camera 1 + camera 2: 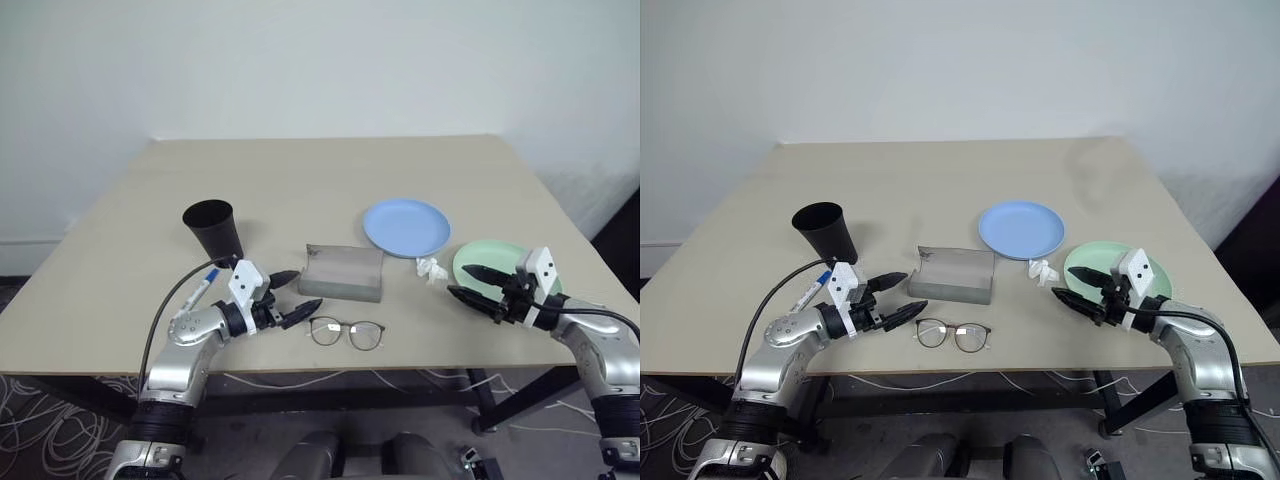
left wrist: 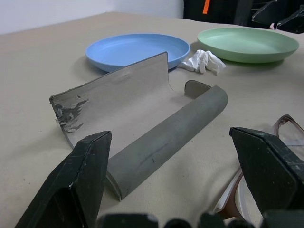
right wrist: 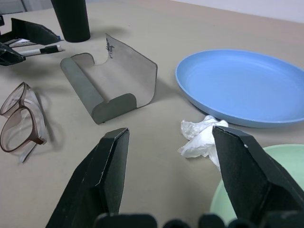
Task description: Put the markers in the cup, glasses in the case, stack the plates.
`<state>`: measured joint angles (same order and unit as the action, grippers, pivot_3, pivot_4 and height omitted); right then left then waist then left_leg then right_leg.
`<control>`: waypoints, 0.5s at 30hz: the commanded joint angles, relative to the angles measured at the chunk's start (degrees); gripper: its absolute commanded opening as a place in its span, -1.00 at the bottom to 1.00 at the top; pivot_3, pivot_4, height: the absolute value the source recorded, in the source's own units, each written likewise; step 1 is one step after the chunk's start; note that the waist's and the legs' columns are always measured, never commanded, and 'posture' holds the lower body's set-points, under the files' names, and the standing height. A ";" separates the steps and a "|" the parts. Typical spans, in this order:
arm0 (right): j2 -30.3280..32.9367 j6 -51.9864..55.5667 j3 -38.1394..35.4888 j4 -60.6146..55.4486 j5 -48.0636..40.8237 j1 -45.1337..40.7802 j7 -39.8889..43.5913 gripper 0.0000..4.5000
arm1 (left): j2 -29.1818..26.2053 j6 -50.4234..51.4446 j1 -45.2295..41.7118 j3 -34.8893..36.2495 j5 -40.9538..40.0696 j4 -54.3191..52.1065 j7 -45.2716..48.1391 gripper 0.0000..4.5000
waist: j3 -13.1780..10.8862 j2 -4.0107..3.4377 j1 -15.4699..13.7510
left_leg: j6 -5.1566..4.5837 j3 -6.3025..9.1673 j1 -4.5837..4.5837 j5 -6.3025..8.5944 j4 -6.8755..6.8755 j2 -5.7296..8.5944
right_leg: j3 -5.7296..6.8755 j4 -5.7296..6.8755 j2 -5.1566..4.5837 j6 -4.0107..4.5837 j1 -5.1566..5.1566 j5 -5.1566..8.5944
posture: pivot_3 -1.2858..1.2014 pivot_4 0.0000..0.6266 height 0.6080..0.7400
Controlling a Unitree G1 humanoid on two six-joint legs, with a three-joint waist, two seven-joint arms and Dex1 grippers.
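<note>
The black cup (image 1: 213, 228) stands upright at the left of the table. A white marker with a blue cap (image 1: 200, 290) lies just in front of it, beside my left arm. The grey case (image 1: 343, 272) lies open at the centre, its lid raised. In front of the case rest the glasses (image 1: 346, 332), folded. A blue plate (image 1: 406, 227) and a green plate (image 1: 490, 262) sit apart at the right. My left gripper (image 1: 305, 291) is open and empty, pointing at the case. Over the green plate's near edge, my right gripper (image 1: 460, 280) hovers open and empty.
A crumpled white tissue (image 1: 432, 268) lies between the two plates. The table's front edge (image 1: 330, 368) runs just beyond the glasses. Cables lie on the floor under the table.
</note>
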<state>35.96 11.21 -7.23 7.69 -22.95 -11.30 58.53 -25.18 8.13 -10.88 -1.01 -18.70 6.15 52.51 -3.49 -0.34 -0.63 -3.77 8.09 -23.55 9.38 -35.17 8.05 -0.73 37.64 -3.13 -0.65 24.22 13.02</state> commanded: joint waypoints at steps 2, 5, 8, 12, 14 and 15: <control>1.00 -0.48 -1.51 -0.57 -0.48 -2.51 -0.08 0.36 | -0.86 -0.95 -0.86 0.83 -0.10 -1.45 0.24 0.88 | 0.00 0.00 0.00 | 0.00 0.00 0.00 0.00 -0.01 0.00 | 0.00 0.01 0.00 0.00 0.00 0.00 | 0.03 -1.00 0.97; 0.73 -0.90 -1.44 -0.36 -0.22 -2.63 -0.34 0.36 | -1.08 -1.11 -0.92 1.12 -0.05 -1.33 -0.03 0.88 | 0.00 0.01 -0.01 | 0.00 0.00 0.01 0.00 -0.01 0.00 | 0.01 0.01 0.00 0.00 -0.01 0.00 | 0.03 -1.00 0.97; 0.39 -1.13 -1.49 -0.84 -0.04 -2.14 -1.02 0.36 | -0.93 -0.67 -0.72 1.17 -0.29 -2.10 -0.49 0.88 | 0.00 0.00 -0.04 | 0.00 0.00 0.00 0.00 -0.03 0.00 | 0.01 0.00 0.00 0.00 0.00 -0.01 | 0.03 -1.00 0.97; 0.02 -0.84 -1.26 -2.90 -0.16 -0.69 -2.07 0.36 | -0.94 -0.23 -0.69 1.06 -0.65 -2.55 -0.43 0.88 | 0.01 0.01 -0.03 | 0.00 -0.01 0.01 0.00 -0.04 0.00 | 0.01 0.01 0.00 -0.01 -0.02 -0.01 | 0.03 -1.00 0.97; -0.18 -0.65 -1.16 -4.13 -0.05 0.33 -2.97 0.36 | -1.12 -0.15 -0.51 0.93 -0.80 -2.64 0.02 0.88 | 0.01 0.00 -0.04 | 0.00 0.00 0.01 0.00 -0.04 0.00 | 0.01 0.02 0.01 -0.01 -0.01 -0.01 | 0.03 -1.00 0.97; -0.25 -0.63 -1.12 -4.71 0.00 0.84 -3.36 0.36 | -1.19 -0.06 -0.50 0.89 -0.87 -2.70 0.21 0.88 | 0.01 0.00 -0.03 | 0.00 0.00 0.01 0.00 -0.04 0.00 | 0.01 0.02 0.01 -0.01 -0.01 -0.01 | 0.03 -1.00 0.97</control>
<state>35.57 11.03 -7.24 5.93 -22.74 -10.07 55.89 -25.79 8.31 -10.86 -0.89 -18.80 6.09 52.47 -3.48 -0.34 -0.66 -3.77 8.08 -23.54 9.38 -35.22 8.05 -0.72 37.67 -3.12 -0.66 24.22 13.01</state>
